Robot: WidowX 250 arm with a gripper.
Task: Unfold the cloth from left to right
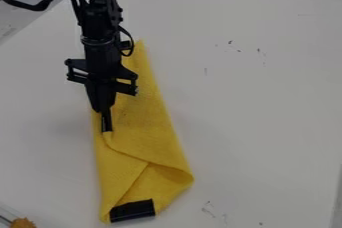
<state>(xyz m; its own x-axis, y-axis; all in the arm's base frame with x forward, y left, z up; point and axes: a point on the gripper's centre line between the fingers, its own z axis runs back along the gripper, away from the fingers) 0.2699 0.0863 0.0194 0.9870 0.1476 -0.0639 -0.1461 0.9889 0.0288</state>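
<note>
The gripper (106, 128) hangs down over the left edge of the yellow cloth (143, 127), about midway along its length. Its tip is at the cloth's surface, beside the corner of a folded flap; whether it holds any fabric I cannot tell. The cloth lies folded in a long, narrow shape, pointed at the top and wider toward the bottom, with overlapping layers and a rounded fold at its lower right. The arm covers part of the cloth's upper left side.
A black block-like object (132, 211) lies on the cloth's bottom end. At the lower left corner is an orange-brown item (22, 223). The white table (260, 102) has small dark marks, and its far edge runs along the top right.
</note>
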